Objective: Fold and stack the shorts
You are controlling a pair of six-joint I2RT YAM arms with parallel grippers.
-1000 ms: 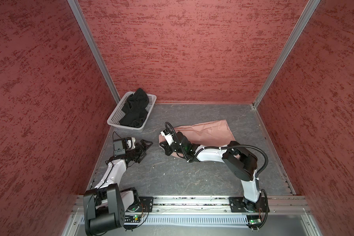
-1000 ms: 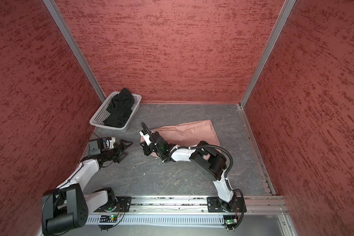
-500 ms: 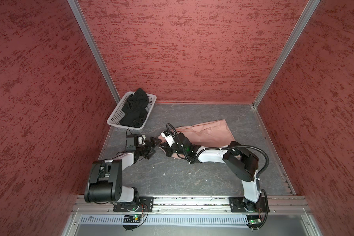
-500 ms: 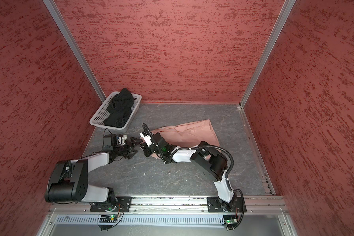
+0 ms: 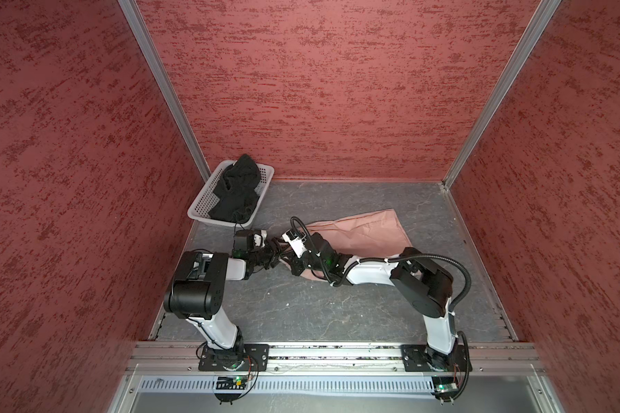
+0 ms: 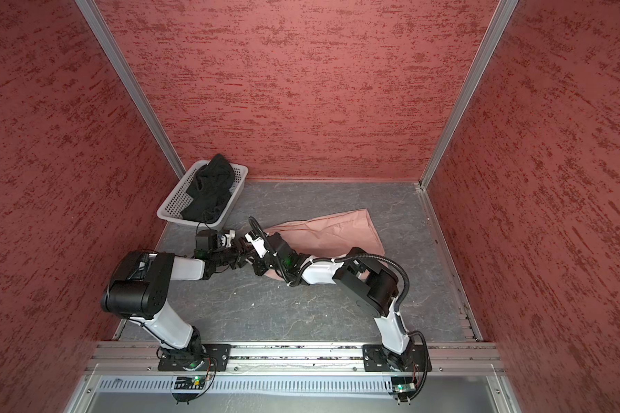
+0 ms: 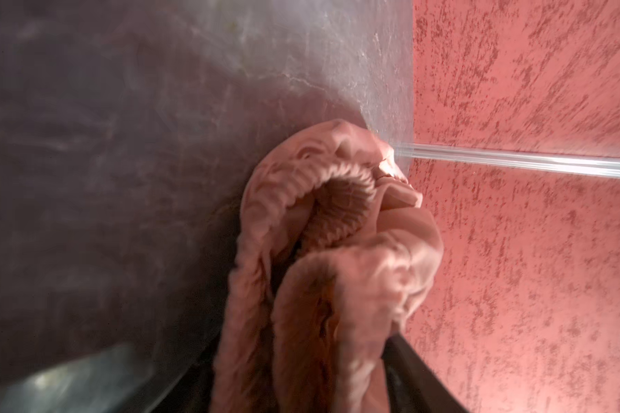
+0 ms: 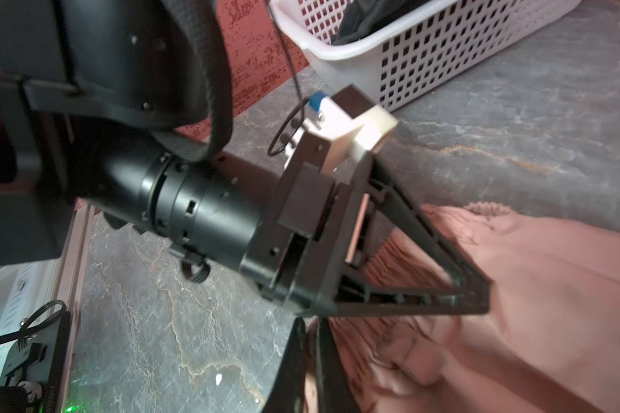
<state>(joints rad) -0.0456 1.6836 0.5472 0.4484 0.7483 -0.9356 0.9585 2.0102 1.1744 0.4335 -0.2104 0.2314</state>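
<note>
pink shorts [image 5: 358, 232] | waistband [image 7: 337, 186] between closing fingers of left gripper [image 8: 480, 300] | right gripper [image 8: 310, 361] clenched on it

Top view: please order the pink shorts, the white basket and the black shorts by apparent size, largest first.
Unsure for first place: pink shorts and white basket look alike, and the right arm hides part of the shorts.
Smallest: black shorts, inside the basket.
</note>
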